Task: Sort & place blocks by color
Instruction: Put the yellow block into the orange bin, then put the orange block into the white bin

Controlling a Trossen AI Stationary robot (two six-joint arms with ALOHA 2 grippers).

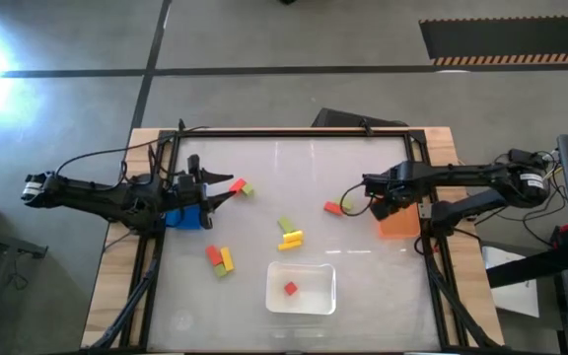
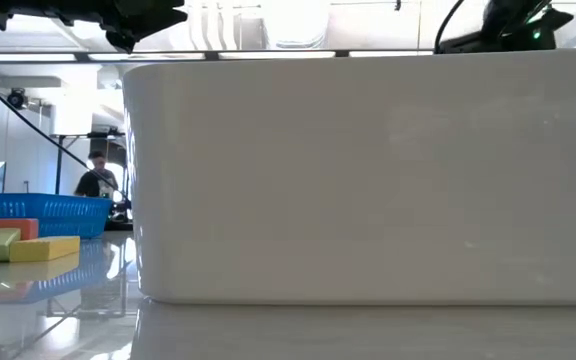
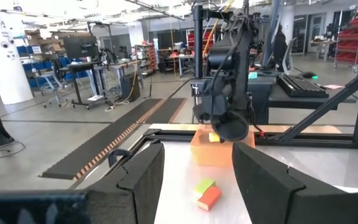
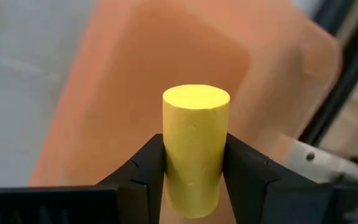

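My right gripper (image 4: pixel 194 168) is shut on a yellow block (image 4: pixel 194 143) above the orange bin (image 1: pixel 399 225) at the table's right edge. My left gripper (image 1: pixel 223 187) is open and touches nothing. It hovers beside the blue bin (image 1: pixel 185 217) near a red and green pair of blocks (image 1: pixel 243 187). More blocks lie flat on the table: an orange and green pair (image 1: pixel 335 207), a group of one green and two yellow blocks (image 1: pixel 288 234), and a red, yellow and green group (image 1: pixel 220 259). One red block (image 1: pixel 291 288) lies in the white tray (image 1: pixel 274 296). My right gripper pinches the yellow block between its two fingers (image 4: pixel 148 165), one on each opposite side (image 4: pixel 166 155). It comes from above, pointing down. The block's round-looking end (image 4: pixel 196 96) sticks out past the fingertips. The block is lifted clear, over the orange bin (image 4: pixel 135 74).
The white tray's wall (image 2: pixel 368 170) fills most of the low view; the blue bin (image 2: pixel 38 212) and a yellow block (image 2: pixel 43 247) show left of it. A black frame (image 1: pixel 294 131) rims the table. Open surface lies between the block groups at the table's middle.
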